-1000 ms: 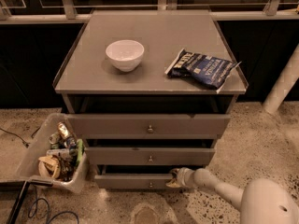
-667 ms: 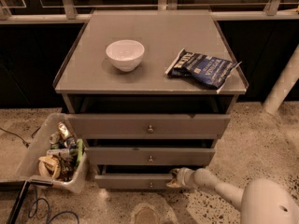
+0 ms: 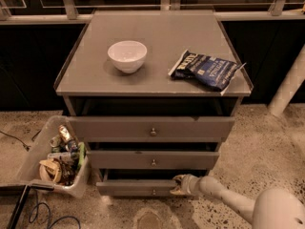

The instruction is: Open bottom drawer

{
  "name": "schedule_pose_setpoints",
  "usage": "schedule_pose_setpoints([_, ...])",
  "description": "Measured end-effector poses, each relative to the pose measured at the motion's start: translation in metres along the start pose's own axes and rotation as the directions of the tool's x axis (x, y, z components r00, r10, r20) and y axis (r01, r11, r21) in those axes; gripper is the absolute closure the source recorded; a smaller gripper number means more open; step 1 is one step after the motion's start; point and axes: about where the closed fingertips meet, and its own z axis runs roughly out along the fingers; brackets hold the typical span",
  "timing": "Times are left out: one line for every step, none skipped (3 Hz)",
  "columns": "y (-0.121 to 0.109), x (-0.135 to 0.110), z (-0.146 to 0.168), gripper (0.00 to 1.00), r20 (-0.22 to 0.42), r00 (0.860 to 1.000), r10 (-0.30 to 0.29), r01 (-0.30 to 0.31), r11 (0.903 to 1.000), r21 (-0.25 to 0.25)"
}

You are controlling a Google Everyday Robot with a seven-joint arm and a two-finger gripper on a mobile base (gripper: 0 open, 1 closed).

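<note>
Checking against the last second: I am seeing almost no change. The gripper (image 3: 177, 185) is staying at the top edge of the bottom drawer (image 3: 133, 188), just right of its knob (image 3: 153, 192), with the arm (image 3: 224, 197) reaching in from the lower right. Whether the gripper is apart or clamped on the drawer front, I cannot tell.

The bottom drawer is sitting lowest in the cabinet (image 3: 71, 87), under the middle drawer (image 3: 119, 160), with a dark slot showing above its front. The front is showing slightly more travel than a second ago.

I am reading this as a very slow start of the pull, with the drawer at most cracked open. Most of the task is remaining. The bowl (image 3: 127, 56) and chip bag (image 3: 205, 69) on top are sitting undisturbed.
</note>
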Motion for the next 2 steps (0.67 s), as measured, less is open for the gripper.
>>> schedule_pose_setpoints([0.0136,0.0054,-0.0064,1.00,0.007,1.000,0.010,-0.010,0.9999,0.002])
schedule_pose_setpoints([0.0137,0.0037,-0.0087,0.81,0.007,1.000,0.010,-0.010,0.9999,0.002])
